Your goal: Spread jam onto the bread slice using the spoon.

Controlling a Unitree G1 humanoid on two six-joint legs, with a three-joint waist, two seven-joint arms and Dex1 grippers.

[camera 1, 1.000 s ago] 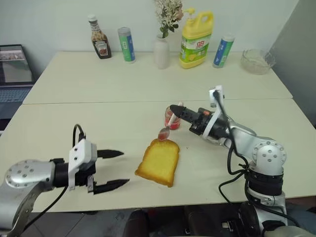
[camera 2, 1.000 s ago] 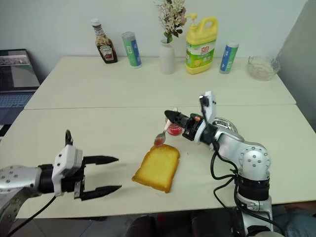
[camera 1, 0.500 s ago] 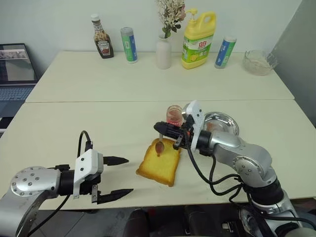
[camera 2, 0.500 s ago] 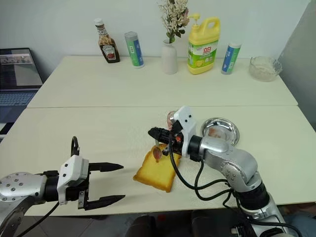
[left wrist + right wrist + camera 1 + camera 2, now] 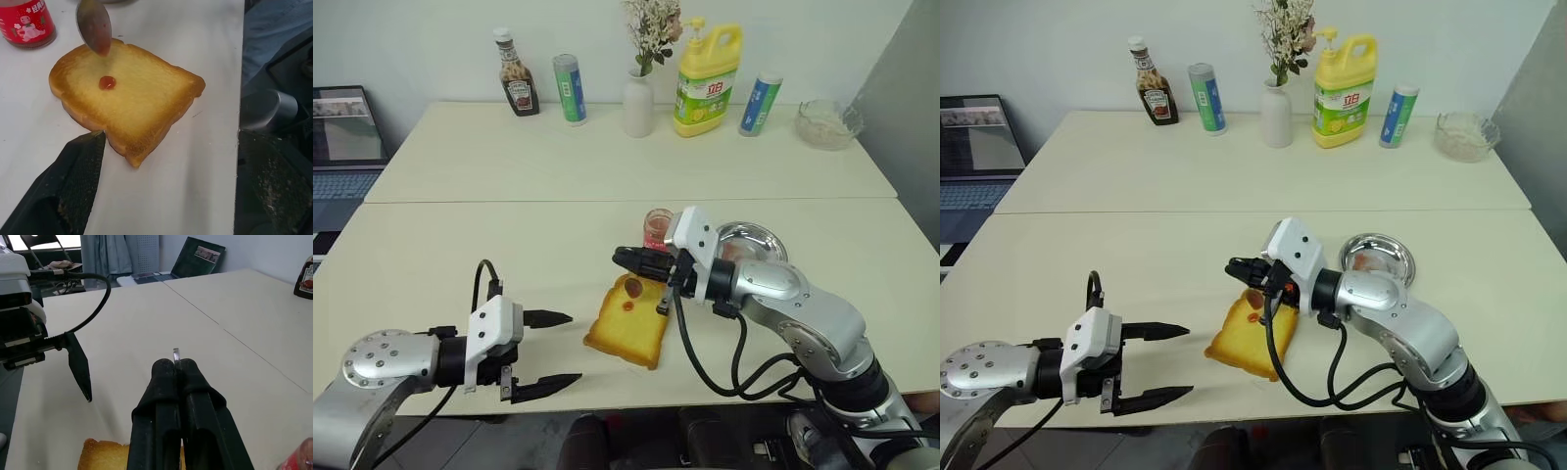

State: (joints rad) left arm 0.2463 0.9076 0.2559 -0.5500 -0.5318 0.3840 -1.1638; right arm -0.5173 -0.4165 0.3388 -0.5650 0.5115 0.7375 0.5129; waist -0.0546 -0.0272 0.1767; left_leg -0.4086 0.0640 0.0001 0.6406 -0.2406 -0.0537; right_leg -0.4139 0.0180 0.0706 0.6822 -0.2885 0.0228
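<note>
- At centre frame of the head views, the bread slice [image 5: 627, 320] lies flat on the table [image 5: 460, 245], with the jam [image 5: 657, 229] jar just beyond its upper edge and a steel dish [image 5: 756, 242] to the jar's right.
- Change noted: a second ago the right gripper [image 5: 628, 259] held the spoon [image 5: 632, 287] beside the jar, the bowl loaded and short of the bread; it has since swung left over the slice and the wrist has rolled.
- Result: one small red blob [image 5: 107, 82] now sits on the upper part of the slice. Judgement: jam is delivered but not yet spread; most of the surface is bare.
- Right gripper: fingers clamped tight on the spoon handle, bowl hanging down over the bread's upper edge.
- Left gripper [image 5: 553, 349]: fingers spread wide, holding nothing, hovering at lower left, clear of the bread; essentially unmoved.
- Left wrist view: shows the blob, red residue on the spoon bowl, and the bowl held just off the crust, details the head views leave vague.
- Right wrist view: shows the handle tip [image 5: 176, 353] protruding past the closed fingers, which confirms the grip.
</note>
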